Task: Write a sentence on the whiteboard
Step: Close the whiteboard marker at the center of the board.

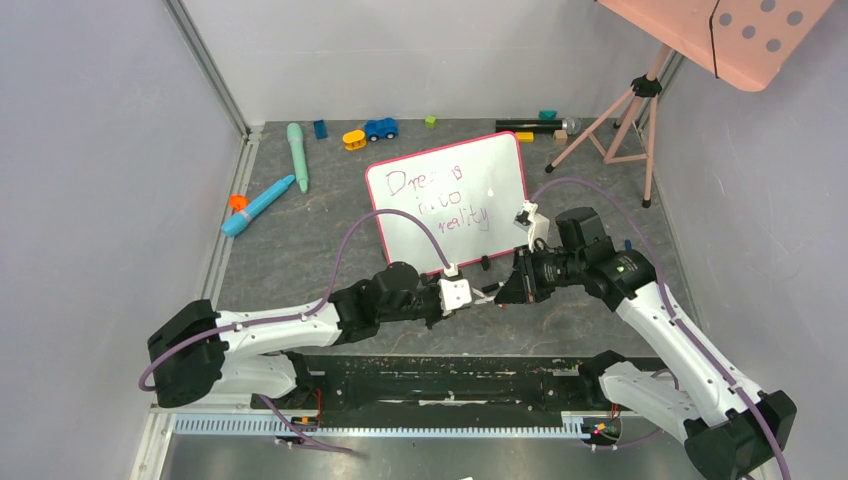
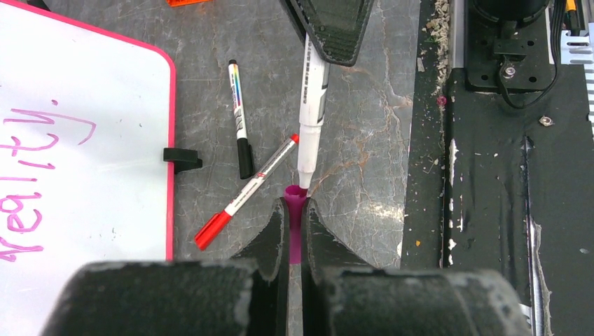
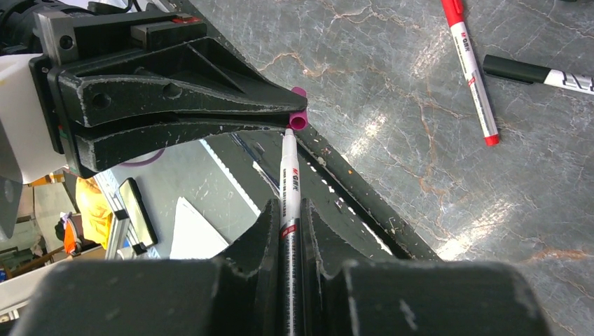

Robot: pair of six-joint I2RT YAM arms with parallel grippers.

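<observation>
The whiteboard [image 1: 500, 168] with its pink-red frame lies on the table and carries the purple sentence [image 1: 440, 205] in three lines. Its edge [image 2: 105, 98] and the word "reality" [image 2: 28, 210] show in the left wrist view. My left gripper [image 2: 295, 204] is shut on a purple marker cap [image 2: 295, 227]. My right gripper [image 3: 290, 210] is shut on a white marker [image 3: 290, 189]. The two grippers meet in front of the board, and the marker's tip touches the mouth of the cap [image 3: 299, 120]. The marker [image 2: 312, 105] points straight at the cap.
A red-capped marker [image 2: 245, 192] and a black-capped marker [image 2: 239, 119] lie on the table beside the board's black clip foot [image 2: 181, 159]. Toys sit at the back, among them a teal pen [image 1: 297, 155] and a blue car [image 1: 380, 128]. A pink tripod [image 1: 625, 110] stands back right.
</observation>
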